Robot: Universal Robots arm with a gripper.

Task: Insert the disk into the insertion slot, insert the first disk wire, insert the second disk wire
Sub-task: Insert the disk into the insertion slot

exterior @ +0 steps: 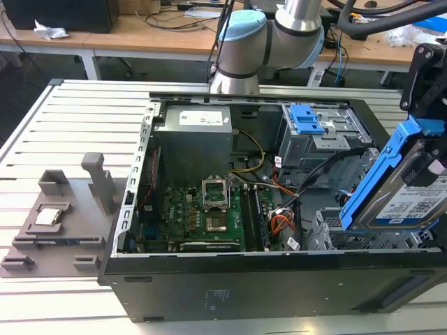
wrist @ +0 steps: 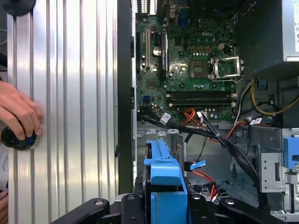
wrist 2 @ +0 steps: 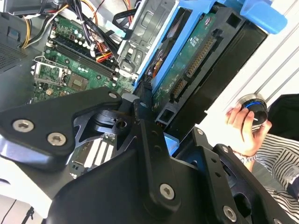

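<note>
The disk [exterior: 401,192], a silver drive with a white label in a bright blue carrier, hangs tilted over the open computer case at the exterior view's right. My gripper [exterior: 427,164] is shut on it. In the second wrist view the disk's green circuit board [wrist 2: 191,60] faces the camera, clamped between black fingers [wrist 2: 149,140]. The first wrist view shows the blue carrier [wrist: 163,177] end-on in my gripper [wrist: 166,205]. The insertion slot [exterior: 335,234], a low grey perforated cage, lies just below and beside the disk. Loose black and orange wires [wrist: 187,116] lie beside the cage.
A taller grey bay with a blue latch tab [exterior: 307,118] stands behind the cage. The motherboard [exterior: 202,209] and power supply [exterior: 192,139] occupy the case. A grey fixture [exterior: 56,223] lies on the slatted table. A person's hand [wrist: 16,114] rests on a black knob [wrist: 16,139].
</note>
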